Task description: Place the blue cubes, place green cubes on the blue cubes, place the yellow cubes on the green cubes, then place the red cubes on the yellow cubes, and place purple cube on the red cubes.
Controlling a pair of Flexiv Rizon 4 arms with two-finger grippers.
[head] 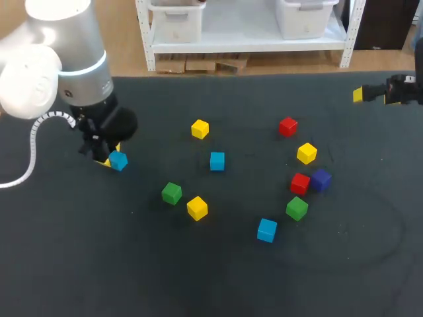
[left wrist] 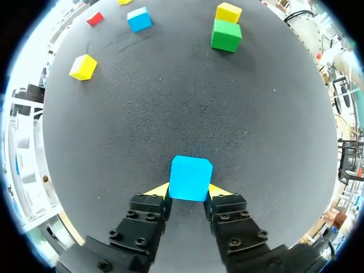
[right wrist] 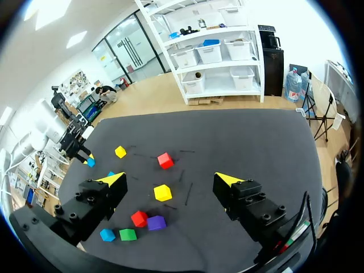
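Observation:
My left gripper (head: 111, 160) stands low over the table's left side, shut on a blue cube (head: 117, 160). In the left wrist view both yellow tips of this gripper (left wrist: 189, 190) press the sides of that blue cube (left wrist: 190, 177), which is held just above the mat. Two more blue cubes (head: 217, 160) (head: 267, 230) lie mid-table. Green cubes (head: 172, 193) (head: 297, 208), yellow cubes (head: 199, 129) (head: 197, 208) (head: 307, 153), red cubes (head: 287, 126) (head: 299, 183) and a purple cube (head: 320, 179) are scattered around them. My right gripper (head: 373, 94) hangs open and empty at the far right edge (right wrist: 170, 179).
The dark mat (head: 99, 264) covers the whole table. Ahead of the left gripper lie a green cube (left wrist: 226, 35) with a yellow cube (left wrist: 228, 12) beside it, plus another yellow cube (left wrist: 83, 66).

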